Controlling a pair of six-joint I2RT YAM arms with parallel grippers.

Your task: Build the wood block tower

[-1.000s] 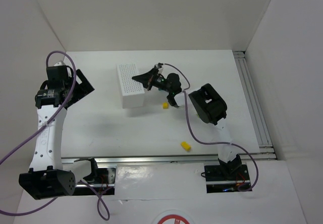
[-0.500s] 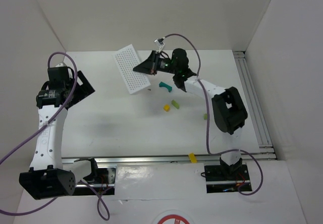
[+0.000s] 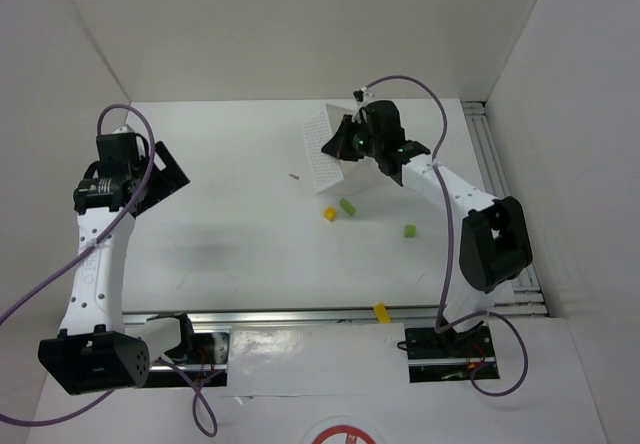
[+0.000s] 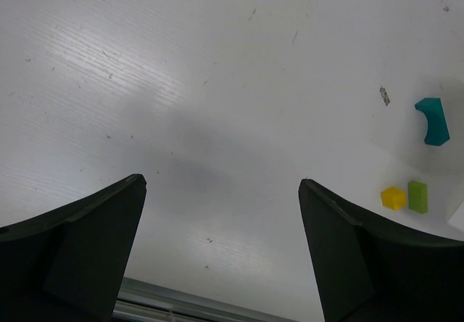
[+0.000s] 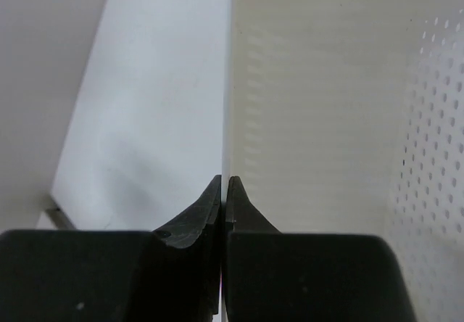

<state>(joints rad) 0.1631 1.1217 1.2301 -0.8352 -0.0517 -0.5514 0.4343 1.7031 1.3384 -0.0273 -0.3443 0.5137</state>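
The blocks lie loose on the table, no tower stands. A yellow cube (image 3: pixel 329 213) and a lime-green block (image 3: pixel 348 206) lie side by side at mid table; both show in the left wrist view, yellow (image 4: pixel 394 198) and lime (image 4: pixel 417 196). The teal arch (image 4: pixel 433 121) lies flat beyond them; in the top view the tray hides it. My right gripper (image 3: pixel 347 145) is shut on a wall of the white perforated tray (image 3: pixel 325 154) and holds it tilted in the air; the wrist view shows the fingers (image 5: pixel 225 180) pinching the wall (image 5: pixel 226 83). My left gripper (image 3: pixel 128 176) is open and empty at the far left (image 4: pixel 221 184).
Another green cube (image 3: pixel 409 230) lies right of the pair. A yellow block (image 3: pixel 380 312) rests on the metal rail at the near edge. A small dark speck (image 3: pixel 293 176) lies left of the tray. White walls close in the table on three sides.
My right arm has lifted the tray, tipped it and swung it right. Blocks have spilled onto the table; the teal arch seen half a second ago is now hidden under the tray. Left arm unmoved.
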